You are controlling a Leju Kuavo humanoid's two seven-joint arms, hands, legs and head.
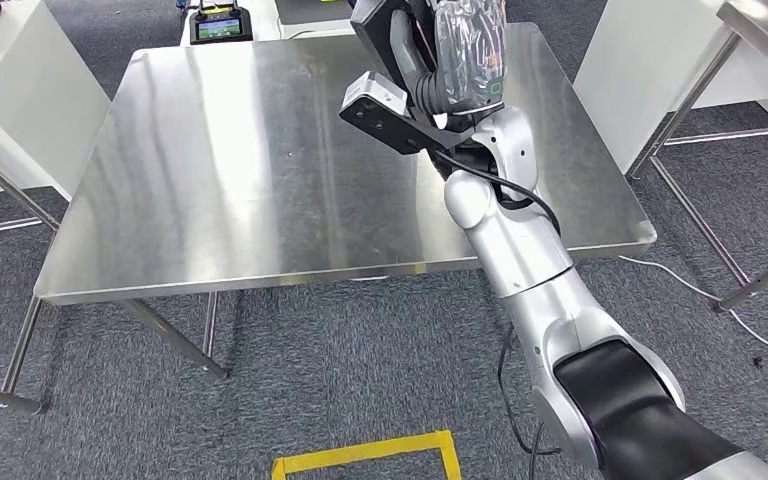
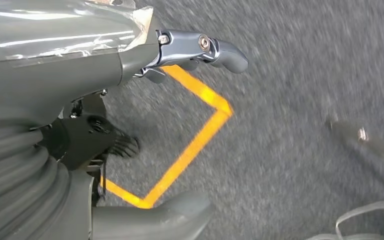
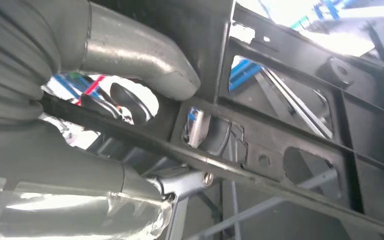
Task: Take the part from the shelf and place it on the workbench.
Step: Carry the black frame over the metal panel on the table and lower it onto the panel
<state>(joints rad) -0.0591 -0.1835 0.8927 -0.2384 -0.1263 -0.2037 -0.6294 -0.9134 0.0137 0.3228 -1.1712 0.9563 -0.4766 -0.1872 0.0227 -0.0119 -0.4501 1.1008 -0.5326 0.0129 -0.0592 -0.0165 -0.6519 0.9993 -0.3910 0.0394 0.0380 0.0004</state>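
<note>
In the head view my right arm reaches over the steel workbench, and my right hand, wrapped in clear plastic, is raised above its far edge. It grips the part, a flat black frame standing on edge at the top of the picture. Close up in the right wrist view, the part is a black moulded panel with several cut-outs, clamped between the thumb and the fingers behind it. My left hand hangs over grey carpet, fingers apart, holding nothing.
A white cabinet stands left of the workbench and another white unit to its right. A second steel table's legs are at far right. A small device with a screen sits behind the bench. Yellow floor tape marks the carpet.
</note>
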